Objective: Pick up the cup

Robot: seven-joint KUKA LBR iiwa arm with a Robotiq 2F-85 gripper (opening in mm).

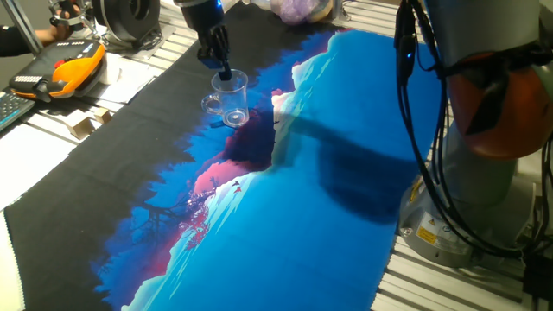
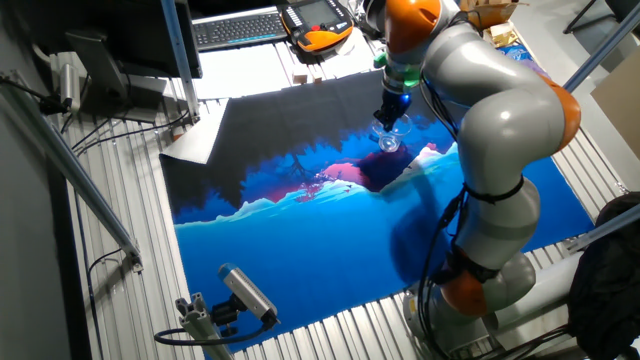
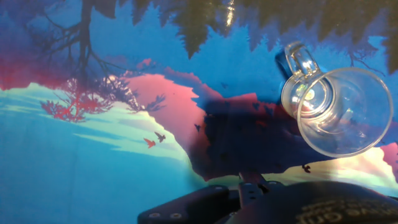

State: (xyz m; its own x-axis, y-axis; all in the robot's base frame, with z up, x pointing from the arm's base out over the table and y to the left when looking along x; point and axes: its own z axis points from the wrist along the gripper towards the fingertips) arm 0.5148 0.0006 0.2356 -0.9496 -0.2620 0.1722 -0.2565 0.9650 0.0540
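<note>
One fixed view sits low at the table edge, close in, looking across the printed cloth (image 1: 285, 207) toward the gripper (image 1: 223, 71). The other fixed view is high and far, at another angle, looking down. Hand view looks straight down, near. All share the cup (image 3: 339, 109) beside the jaws.
</note>
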